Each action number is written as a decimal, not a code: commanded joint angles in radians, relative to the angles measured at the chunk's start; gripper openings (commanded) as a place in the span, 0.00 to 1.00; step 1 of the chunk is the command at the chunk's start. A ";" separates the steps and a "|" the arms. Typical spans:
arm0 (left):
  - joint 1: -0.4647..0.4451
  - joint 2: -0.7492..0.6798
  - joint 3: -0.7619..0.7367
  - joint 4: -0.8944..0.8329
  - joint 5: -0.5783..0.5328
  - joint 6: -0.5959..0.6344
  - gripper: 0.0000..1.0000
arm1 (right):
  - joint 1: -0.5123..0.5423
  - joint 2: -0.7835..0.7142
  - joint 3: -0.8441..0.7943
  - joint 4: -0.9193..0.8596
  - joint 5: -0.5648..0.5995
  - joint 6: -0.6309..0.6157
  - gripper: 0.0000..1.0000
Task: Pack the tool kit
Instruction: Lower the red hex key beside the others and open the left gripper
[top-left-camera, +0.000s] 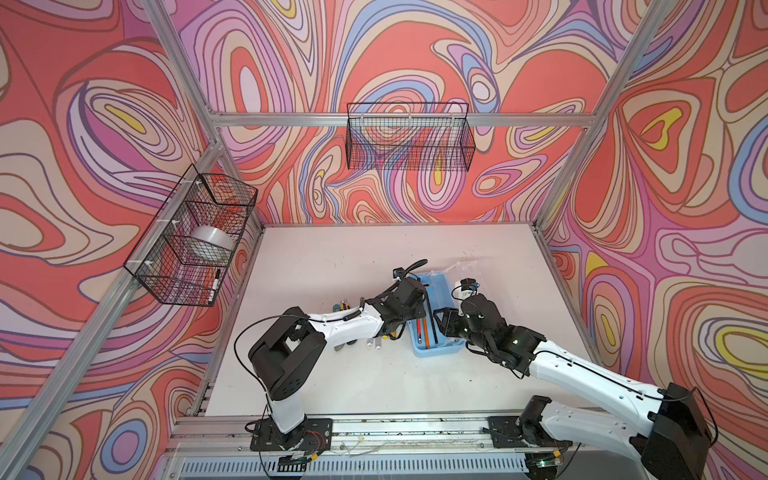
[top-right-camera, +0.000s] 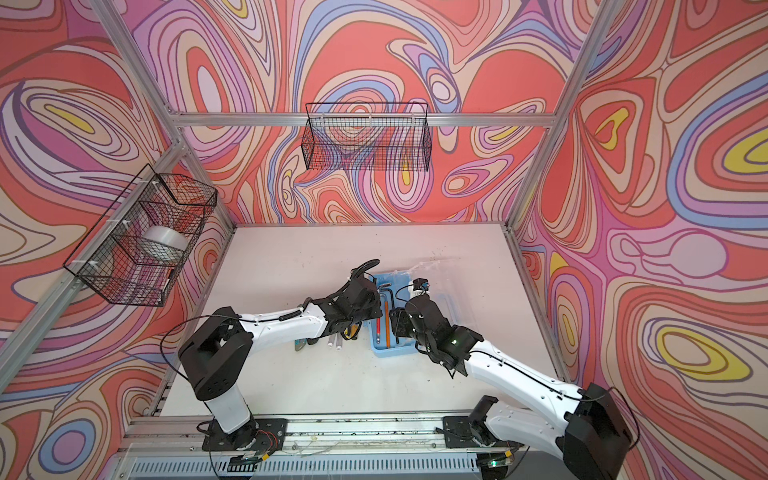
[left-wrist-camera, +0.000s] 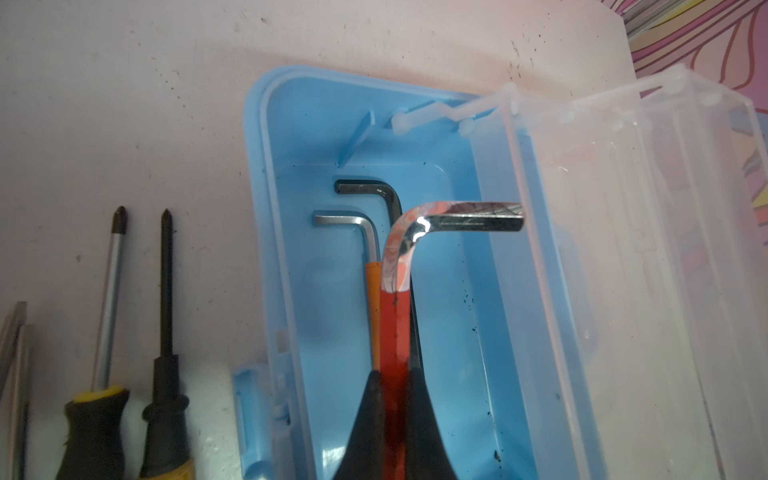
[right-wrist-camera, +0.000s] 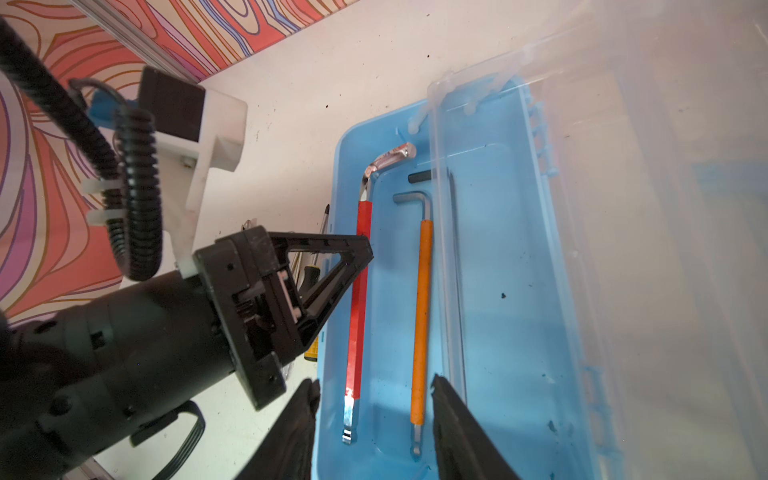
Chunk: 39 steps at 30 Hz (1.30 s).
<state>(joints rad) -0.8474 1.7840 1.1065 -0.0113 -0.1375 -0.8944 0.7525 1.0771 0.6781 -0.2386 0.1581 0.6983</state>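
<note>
The tool kit (top-left-camera: 436, 351) (top-right-camera: 392, 352) is a light-blue box (left-wrist-camera: 299, 249) (right-wrist-camera: 498, 270) on the white table, with its clear lid (left-wrist-camera: 623, 249) (right-wrist-camera: 623, 208) swung open. My left gripper (left-wrist-camera: 395, 374) (right-wrist-camera: 365, 253) (top-left-camera: 419, 316) is shut on a red-sleeved hex key (left-wrist-camera: 395, 324) (right-wrist-camera: 359, 311), held lengthwise inside the box. On the box floor lie an orange-sleeved hex key (right-wrist-camera: 422, 316) (left-wrist-camera: 349, 222) and a black hex key (left-wrist-camera: 374, 189). At the box's near end my right gripper (right-wrist-camera: 376, 395) (top-left-camera: 438, 328) stands open, both fingers above the box, nothing between its fingers.
Two screwdrivers (left-wrist-camera: 108, 291) (left-wrist-camera: 166, 291) and other tools (top-left-camera: 345, 307) lie on the table beside the box, partly under my left arm. A wire basket (top-left-camera: 409, 137) hangs on the back wall. Another basket (top-left-camera: 158, 286) on the left holds a tape roll (top-left-camera: 210, 245).
</note>
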 joint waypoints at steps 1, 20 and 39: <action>0.000 0.016 0.039 -0.003 -0.011 -0.022 0.09 | 0.002 0.004 -0.015 0.004 0.021 0.000 0.48; 0.000 0.057 0.096 -0.056 -0.029 -0.006 0.13 | -0.005 0.006 -0.026 -0.001 0.028 -0.018 0.51; 0.016 0.076 0.128 -0.088 -0.026 0.020 0.18 | -0.013 0.017 -0.025 0.000 0.017 -0.019 0.52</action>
<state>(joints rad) -0.8421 1.8557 1.2137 -0.0772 -0.1474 -0.8860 0.7456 1.0840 0.6674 -0.2394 0.1684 0.6891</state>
